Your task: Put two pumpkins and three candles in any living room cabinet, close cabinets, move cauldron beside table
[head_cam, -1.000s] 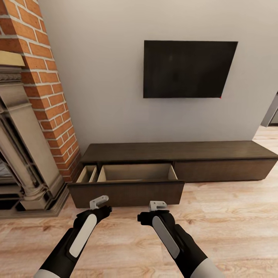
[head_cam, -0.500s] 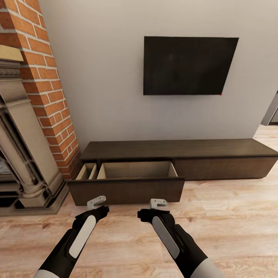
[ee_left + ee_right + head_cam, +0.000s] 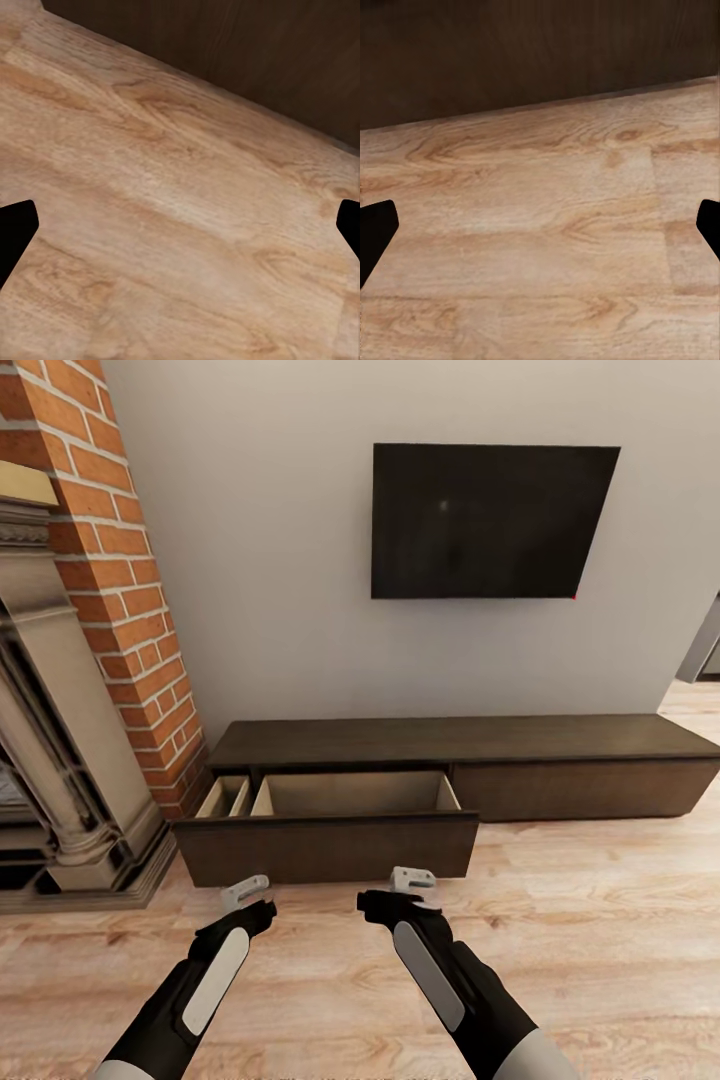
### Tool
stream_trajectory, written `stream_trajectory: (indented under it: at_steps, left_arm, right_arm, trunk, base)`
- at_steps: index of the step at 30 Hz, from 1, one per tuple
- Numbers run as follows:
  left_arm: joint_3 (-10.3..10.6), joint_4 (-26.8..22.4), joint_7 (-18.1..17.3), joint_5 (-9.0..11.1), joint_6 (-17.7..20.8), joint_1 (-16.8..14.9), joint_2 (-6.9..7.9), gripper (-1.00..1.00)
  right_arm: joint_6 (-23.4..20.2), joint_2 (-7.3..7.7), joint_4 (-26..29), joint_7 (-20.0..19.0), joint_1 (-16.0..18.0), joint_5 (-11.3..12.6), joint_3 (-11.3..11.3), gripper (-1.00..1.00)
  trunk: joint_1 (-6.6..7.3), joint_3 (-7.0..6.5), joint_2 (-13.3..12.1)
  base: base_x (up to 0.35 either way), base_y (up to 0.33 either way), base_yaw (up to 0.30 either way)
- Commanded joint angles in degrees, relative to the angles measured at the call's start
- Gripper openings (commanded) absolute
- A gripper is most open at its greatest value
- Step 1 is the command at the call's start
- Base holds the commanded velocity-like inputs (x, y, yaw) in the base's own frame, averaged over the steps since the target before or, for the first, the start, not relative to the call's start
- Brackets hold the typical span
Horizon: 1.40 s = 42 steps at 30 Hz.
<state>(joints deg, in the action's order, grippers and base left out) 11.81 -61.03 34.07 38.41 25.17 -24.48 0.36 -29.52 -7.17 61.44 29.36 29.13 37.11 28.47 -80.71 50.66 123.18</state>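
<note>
The cabinet (image 3: pixel 470 760) is long, low and dark brown. It sits on the wood floor (image 3: pixel 600 940) against the pale wall, under the black TV (image 3: pixel 490 520). Its long side runs left to right in front of you. The left drawer (image 3: pixel 330 830) is pulled out, and you can see its pale inside. The part you can see has nothing in it. The right drawer looks pushed in.

The open drawer lies straight ahead of both arms. Its dark front is just past your fingers. Your left gripper (image 3: pixel 245 890) and your right gripper (image 3: pixel 412 880) both hang over the floor near that front, not touching it. The right one looks a bit nearer.

Both sets of fingers are spread wide apart and hold nothing. You can see this in the wrist views, where the dark tips (image 3: pixel 15 232) (image 3: pixel 375 232) sit far out at the edges.

The drawer's front wall hides the near part of its floor. To the left stand the brick wall (image 3: pixel 110 590) and the fireplace (image 3: pixel 60 760), cut off at the edge.
</note>
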Motion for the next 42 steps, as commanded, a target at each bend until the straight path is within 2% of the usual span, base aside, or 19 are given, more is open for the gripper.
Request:
stream_trajectory:
  at_steps: [1,5,9,14,15,16,17,19,21,25,28,32,42]
  left_arm:
    - [0.11,0.01,0.47,0.38,-0.24,-0.04,0.07,1.0]
    - [0.07,0.11,0.47,0.36,-0.86,-0.04,0.19,1.0]
    - [0.06,0.12,0.48,0.35,-1.05,-0.04,0.23,1.0]
    - [0.16,0.28,0.47,0.07,-2.29,-0.04,0.31,1.0]
    - [0.27,0.42,0.47,-0.56,-3.32,-0.04,0.33,1.0]
    - [0.45,0.87,0.47,-2.71,-5.12,-0.04,0.24,1.0]
    - [0.5,1.04,0.47,-3.49,-5.67,-0.04,0.19,1.0]
    - [0.57,2.08,0.42,-6.84,-8.24,-0.04,-0.08,1.0]
    - [0.58,2.69,0.37,-8.07,-9.55,-0.04,-0.19,1.0]
    - [0.58,3.02,0.31,-8.71,-10.35,-0.04,-0.34,1.0]
    - [0.58,3.1,0.23,-8.94,-10.53,-0.04,-0.42,1.0]
    - [0.62,3.13,0.21,-9.1,-10.57,-0.04,-0.49,1.0]
    - [0.69,3.19,-0.38,-9.25,-10.67,0.05,-0.5,1.0]
  right_arm:
    - [0.89,0.05,0.06,0.5,0.05,0.52,0.17,1.0]
    - [2.4,0.07,-0.51,0.51,0.05,-0.01,0.51,1.0]
    - [3.89,0.02,-1.53,0.52,0.05,-2.73,1.45,1.0]
    - [13.26,0.13,-1.85,0.88,0.01,-3.33,1.72,1.0]
    - [15.27,0.13,-1.88,1.01,-0.01,-3.37,1.74,1.0]
    - [17.31,0.14,-1.91,1.11,-0.02,-3.41,1.75,1.0]
    - [17.75,0.14,-1.91,1.13,-0.02,-3.42,1.75,1.0]
    - [18.94,0.14,-2.0,1.19,-0.03,-3.36,1.76,1.0]
    - [19.5,0.11,-2.68,1.25,-0.03,-3.44,1.76,1.0]
    - [23.06,-0.14,-5.98,1.19,-0.03,-3.74,1.82,1.0]
    - [25.71,-0.2,-7.35,1.18,-0.03,-5.94,1.81,1.0]
    - [26.39,-0.25,-7.75,1.29,-0.03,-7.69,1.77,1.0]
    - [26.81,-0.1,-7.9,1.31,-0.03,-7.93,1.75,1.0]
  trunk:
    - [-0.22,0.24,0.44]
    - [-1.1,0.96,2.05]
    - [-1.97,1.68,3.65]
    - [-3.07,2.58,5.66]
    - [-3.29,2.75,6.06]
    - [-3.51,2.93,6.46]
    - [-3.73,3.11,6.86]
    - [-4.17,3.47,7.66]
    - [-4.61,3.83,8.46]
    - [-5.49,4.55,10.07]
    - [-6.15,5.09,11.27]
    - [-7.03,5.81,12.88]
    - [-9.22,7.6,16.89]
  base:
    - [0.0,0.0,0.0]
    - [0.0,0.0,0.0]
    - [0.0,0.0,0.0]
    - [0.0,0.0,0.0]
    - [0.0,0.0,0.0]
    - [0.0,0.0,0.0]
    - [0.0,0.0,0.0]
    - [0.0,0.0,0.0]
    - [0.0,0.0,0.0]
    - [0.0,0.0,0.0]
    - [0.0,0.0,0.0]
    - [0.0,0.0,0.0]
    - [0.0,0.0,0.0]
